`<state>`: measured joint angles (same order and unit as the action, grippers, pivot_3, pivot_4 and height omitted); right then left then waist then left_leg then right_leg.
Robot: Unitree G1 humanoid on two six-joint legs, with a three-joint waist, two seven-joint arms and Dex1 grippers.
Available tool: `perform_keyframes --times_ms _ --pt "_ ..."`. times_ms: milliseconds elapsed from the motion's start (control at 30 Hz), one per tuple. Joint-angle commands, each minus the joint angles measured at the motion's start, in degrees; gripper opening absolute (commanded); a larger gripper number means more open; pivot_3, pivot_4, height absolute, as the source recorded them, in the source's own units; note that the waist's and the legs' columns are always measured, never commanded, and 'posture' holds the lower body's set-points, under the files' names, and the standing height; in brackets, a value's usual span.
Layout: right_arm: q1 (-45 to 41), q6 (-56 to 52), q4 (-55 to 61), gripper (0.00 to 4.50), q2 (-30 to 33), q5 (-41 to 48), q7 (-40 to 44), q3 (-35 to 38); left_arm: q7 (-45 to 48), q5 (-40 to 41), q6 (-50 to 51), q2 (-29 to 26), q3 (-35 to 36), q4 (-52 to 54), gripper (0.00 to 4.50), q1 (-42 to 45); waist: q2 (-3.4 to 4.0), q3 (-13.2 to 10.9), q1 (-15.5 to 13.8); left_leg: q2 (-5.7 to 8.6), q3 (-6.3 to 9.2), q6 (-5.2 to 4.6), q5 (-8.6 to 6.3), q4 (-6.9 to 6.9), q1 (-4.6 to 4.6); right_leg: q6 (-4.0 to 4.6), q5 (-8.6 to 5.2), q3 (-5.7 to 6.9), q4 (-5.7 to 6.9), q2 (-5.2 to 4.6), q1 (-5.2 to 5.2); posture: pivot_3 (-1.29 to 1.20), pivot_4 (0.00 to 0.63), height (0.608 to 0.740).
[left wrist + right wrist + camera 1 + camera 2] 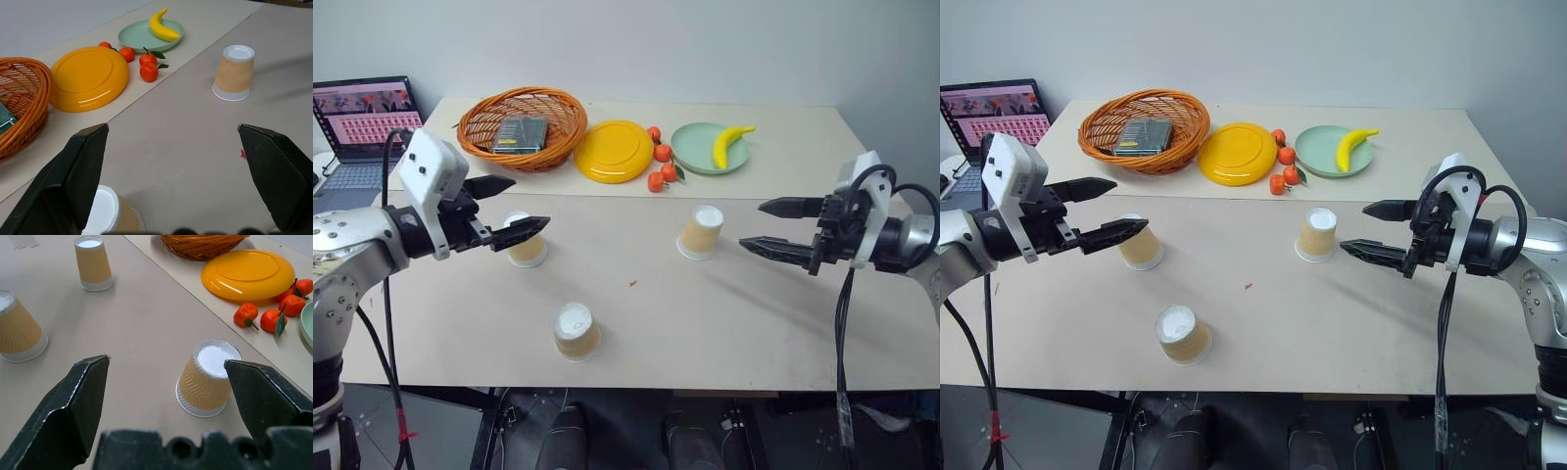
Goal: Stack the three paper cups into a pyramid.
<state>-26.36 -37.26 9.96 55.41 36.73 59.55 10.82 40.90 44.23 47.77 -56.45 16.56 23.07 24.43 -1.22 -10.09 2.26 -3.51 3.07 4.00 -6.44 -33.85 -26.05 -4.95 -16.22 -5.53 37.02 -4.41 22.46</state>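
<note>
Three paper cups stand upside down and apart on the beige table [734, 323]. One cup [526, 247] is at the left, one cup [701, 232] at the right, and one cup [576, 331] nearer the front edge. My left gripper [530, 203] hovers open just above and in front of the left cup, whose top is partly hidden by its lower finger. My right gripper [751, 224] hangs open just right of the right cup, apart from it. The right wrist view shows all three cups, the nearest cup [205, 379] lying between the spread fingers [78, 396]. Both grippers are empty.
Along the back of the table stand an orange wicker basket [563, 122] holding a dark box [520, 134], a yellow plate [613, 150], several tangerines [661, 166] and a green plate [695, 147] with a banana [729, 144]. A laptop [362, 127] sits at the far left.
</note>
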Motion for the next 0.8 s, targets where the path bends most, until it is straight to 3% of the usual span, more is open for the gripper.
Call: perform_keyframes --times_ms 33,133,333,467,800 --pt "0.4 1.8 1.1 4.42 -0.5 0.0 0.3 1.5 0.8 2.5 0.9 -0.2 1.8 2.7 4.5 0.6 0.0 0.0 0.0 0.0 0.0 0.0 0.0 0.0 0.0 0.0 0.0 0.0 0.0 0.0 0.0 0.0 0.15 0.732" --pt "1.2 1.6 2.5 4.42 -1.1 0.4 0.7 0.8 -1.5 7.2 4.3 1.7 2.8 3.2 4.5 2.0 -0.03 0.0 0.0 0.0 0.01 0.0 0.0 0.0 0.0 0.0 0.0 0.0 0.0 0.0 -0.02 0.0 0.15 0.732" --pt "-2.6 1.9 0.5 4.42 -2.3 -0.8 1.4 -1.9 -0.7 10.9 2.1 4.3 7.6 11.6 4.5 -7.9 -0.04 0.0 0.4 -0.01 -0.03 0.0 0.0 -0.02 0.04 0.0 0.0 -0.05 0.07 0.0 -0.02 0.0 0.15 0.732" --pt "-4.3 1.7 -0.1 4.42 -2.9 -1.1 2.1 -2.7 3.6 5.9 -3.1 3.3 7.0 15.2 4.5 -15.3 -0.04 0.0 0.2 -0.07 -0.01 0.0 0.0 -0.04 0.11 0.03 0.01 -0.02 0.09 0.05 -0.07 0.0 0.15 0.732" --pt "-6.1 0.3 0.7 4.42 -2.3 -1.2 3.1 -2.6 9.1 -3.7 -17.6 9.4 2.3 17.3 4.5 -29.6 -0.04 0.0 -0.3 -0.05 -0.03 0.01 0.0 -0.05 0.11 0.07 0.0 -0.01 0.06 0.02 -0.08 0.0 0.15 0.732"
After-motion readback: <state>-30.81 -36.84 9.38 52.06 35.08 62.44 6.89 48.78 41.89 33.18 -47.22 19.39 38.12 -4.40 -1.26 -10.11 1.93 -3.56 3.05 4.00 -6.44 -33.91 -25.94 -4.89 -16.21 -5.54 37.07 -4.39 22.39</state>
